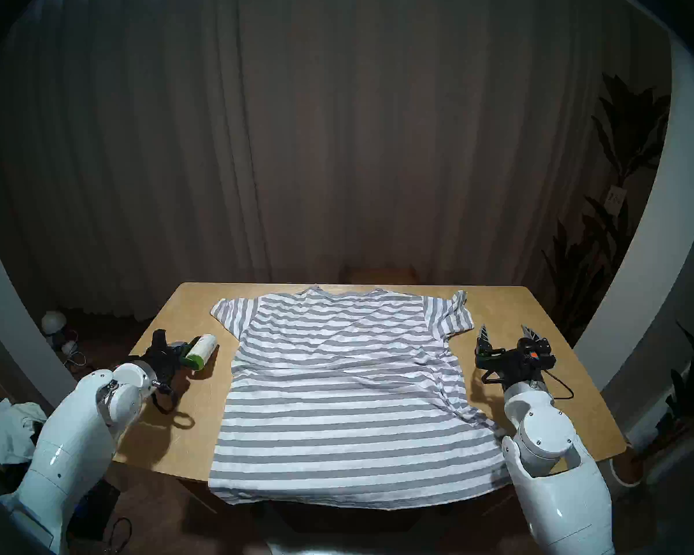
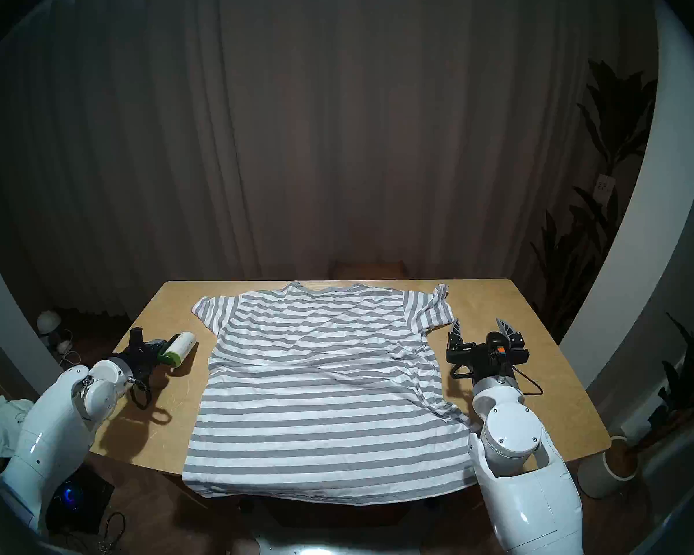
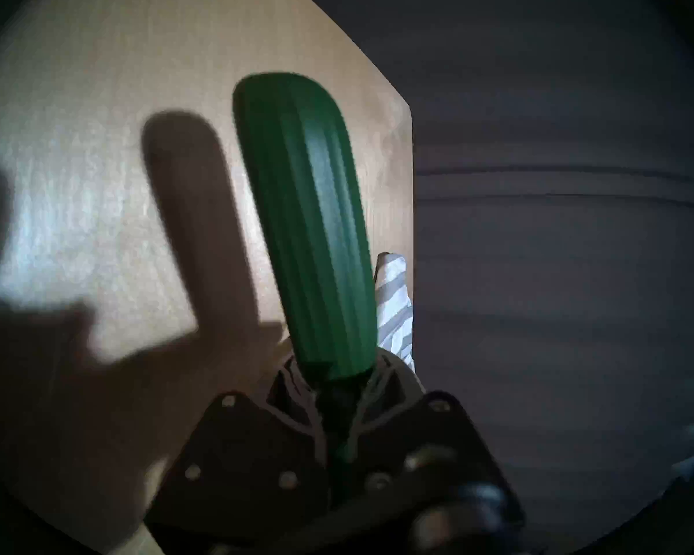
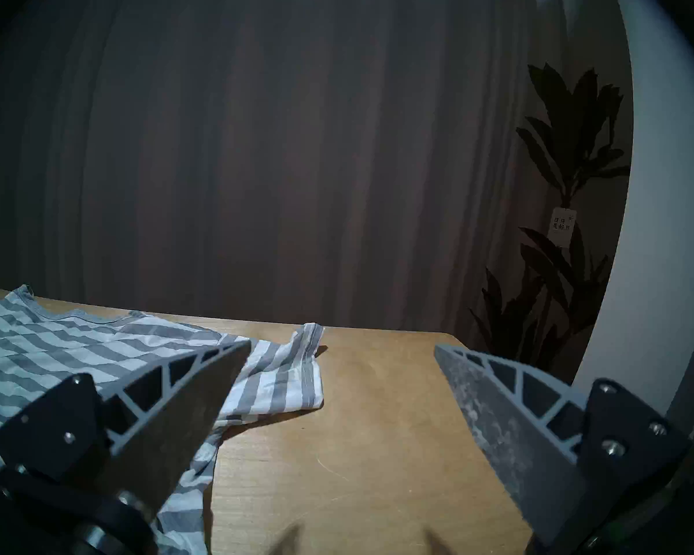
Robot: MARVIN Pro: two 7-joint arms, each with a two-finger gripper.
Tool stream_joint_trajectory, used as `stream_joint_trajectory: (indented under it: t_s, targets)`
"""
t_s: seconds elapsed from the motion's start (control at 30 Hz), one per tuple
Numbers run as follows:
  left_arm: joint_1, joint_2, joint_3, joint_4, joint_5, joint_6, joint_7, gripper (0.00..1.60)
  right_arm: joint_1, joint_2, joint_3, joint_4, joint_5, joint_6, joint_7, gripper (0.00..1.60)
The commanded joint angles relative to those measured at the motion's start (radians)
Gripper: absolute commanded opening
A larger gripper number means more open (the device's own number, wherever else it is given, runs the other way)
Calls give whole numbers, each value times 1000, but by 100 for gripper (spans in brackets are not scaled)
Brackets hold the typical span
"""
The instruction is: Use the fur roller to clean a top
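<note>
The left gripper [image 1: 176, 352] was clamped on the dark green ribbed plastic handle [image 3: 309, 230] of the small fur roller [image 1: 201, 350], whose white cylindrical sticky roll with light green ends pointed toward the shirt. In the head views the roll sat low over bare tabletop, just beside the near sleeve; whether it touched the wood could not be told.

The large grey-and-white horizontally striped short-sleeved top [image 1: 337, 390] lay spread flat on the light wooden table [image 1: 537, 326], collar at the far edge, hem hanging over the near edge.

The right gripper [image 1: 505, 336] hovered with its fingers [image 4: 201, 386] spread wide and empty, beside the right sleeve.

Risks, as judgement:
- Nothing pinned the cloth, so a sticky roll would likely drag or bunch it.
- The overhanging hem could pull the shirt off the table if tugged toward the robot.
- The grip looked to sit at the handle's roll-side end, so downward pressure could twist it.

Writing: a small white tag [image 4: 562, 225] on the dark leafy plant [image 4: 569, 149] carried a few characters, too small to read. No brand was visible on the roller.
</note>
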Motion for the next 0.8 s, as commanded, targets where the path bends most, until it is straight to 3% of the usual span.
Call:
stream_joint_trajectory:
  t_s: [0.0,0.03,0.07,0.13,0.37,0.77]
  targets:
    - [6,25,4,-33,17,-10,34,112,-8,4,4,-23,-2,-23,2,160]
    - [9,25,3,-37,20,-10,34,122,-9,5,4,-24,-1,-23,2,160]
    - [11,26,2,-39,20,-11,37,146,-9,6,4,-24,0,-23,3,160]
    - [15,27,1,-42,22,-12,38,160,-9,7,4,-25,2,-22,5,160]
    - [44,36,-20,-66,19,-17,37,160,-8,13,3,-28,7,-17,9,160]
    - [170,77,-97,-197,-3,-80,141,160,12,18,1,-16,8,-12,18,160]
